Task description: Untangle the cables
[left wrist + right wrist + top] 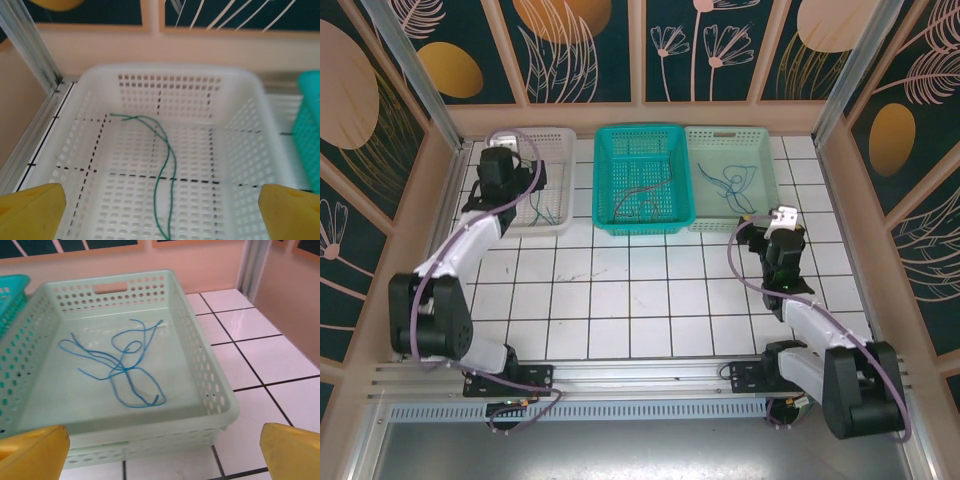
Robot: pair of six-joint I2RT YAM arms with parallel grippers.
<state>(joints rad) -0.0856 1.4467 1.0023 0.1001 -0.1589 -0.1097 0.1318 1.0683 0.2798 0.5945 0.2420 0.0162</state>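
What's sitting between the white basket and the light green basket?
The teal basket, with thin cables inside, sits between the white basket and the light green basket in the top view.

Three baskets [532, 134] [638, 131] [725, 132], two grippers [530, 172] [778, 214], one green cable [158, 197], blue tangle [122, 367] uncountable.

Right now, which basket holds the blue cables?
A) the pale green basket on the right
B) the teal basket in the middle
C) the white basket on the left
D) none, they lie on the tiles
A: the blue cables lie in loose, crossing loops on the floor of the pale green basket, as the right wrist view shows.
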